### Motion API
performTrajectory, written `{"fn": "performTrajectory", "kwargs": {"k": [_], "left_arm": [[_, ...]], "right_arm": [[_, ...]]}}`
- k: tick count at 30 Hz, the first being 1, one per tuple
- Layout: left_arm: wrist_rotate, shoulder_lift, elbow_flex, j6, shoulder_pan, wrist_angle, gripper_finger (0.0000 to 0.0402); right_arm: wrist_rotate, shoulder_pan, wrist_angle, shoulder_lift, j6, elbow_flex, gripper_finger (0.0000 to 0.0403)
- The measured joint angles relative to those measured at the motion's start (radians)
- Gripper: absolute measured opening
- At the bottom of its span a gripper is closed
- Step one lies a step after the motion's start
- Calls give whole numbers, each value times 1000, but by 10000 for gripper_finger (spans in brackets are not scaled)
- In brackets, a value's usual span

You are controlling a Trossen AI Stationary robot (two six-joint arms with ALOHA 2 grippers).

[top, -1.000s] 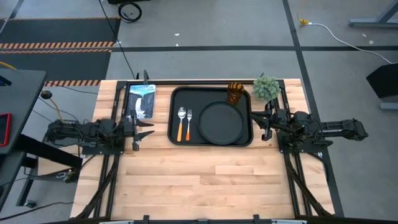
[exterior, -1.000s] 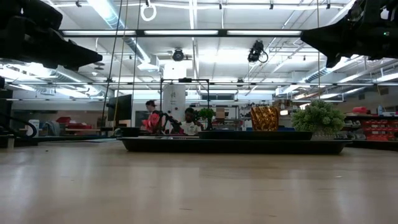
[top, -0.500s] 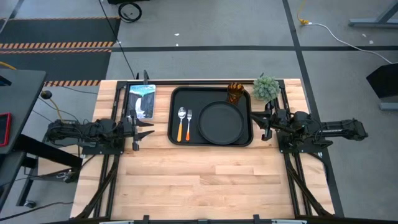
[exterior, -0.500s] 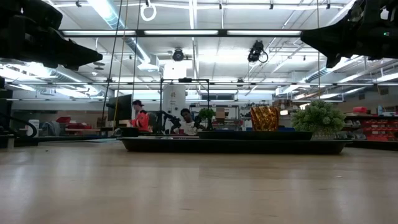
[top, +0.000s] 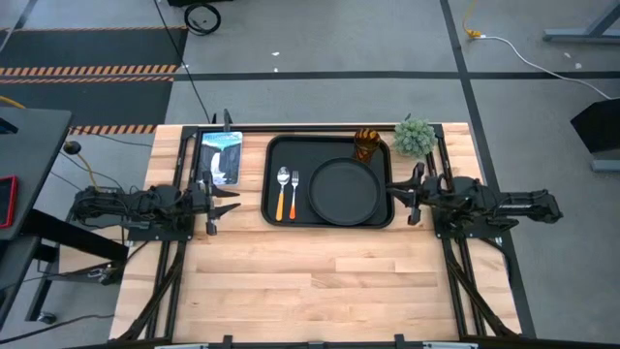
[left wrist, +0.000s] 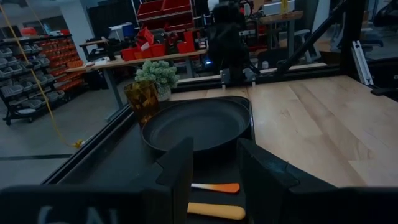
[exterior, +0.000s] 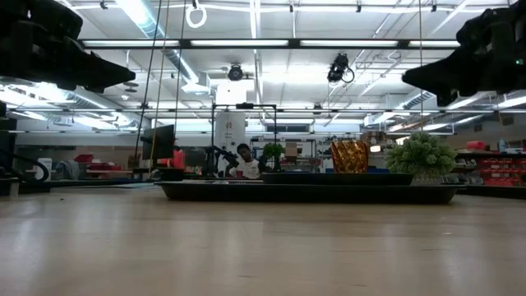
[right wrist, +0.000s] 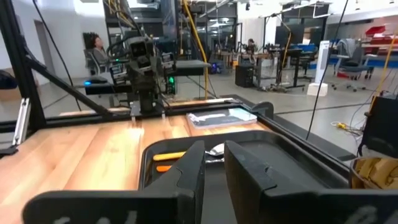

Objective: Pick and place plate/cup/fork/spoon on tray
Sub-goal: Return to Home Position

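The black tray (top: 275, 147) lies at the table's far middle. On it are the round black plate (top: 345, 190), the amber cup (top: 366, 145) at its far right corner, and the orange-handled spoon (top: 283, 192) and fork (top: 294, 192) side by side, left of the plate. My left gripper (top: 231, 201) is open and empty, above the table left of the tray. My right gripper (top: 399, 199) is open and empty, at the tray's right rim. The left wrist view shows the plate (left wrist: 199, 124), the cup (left wrist: 142, 99) and both orange handles (left wrist: 214, 199).
A small green plant (top: 415, 138) stands right of the cup, just off the tray. A blue-white picture card (top: 221, 157) lies at the far left. The near half of the table (top: 320, 281) is bare wood. A person sits in the room beyond (exterior: 244, 161).
My right gripper has gone a little down. The things on the tray have stayed where they were.
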Motion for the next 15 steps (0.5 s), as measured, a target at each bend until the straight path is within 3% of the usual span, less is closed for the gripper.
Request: {"fn": "performTrajectory", "kwargs": {"k": [15], "left_arm": [[0, 0, 0, 0, 0, 0, 133]], "right_arm": [[-2, -2, 39, 10, 0, 0, 68]]}}
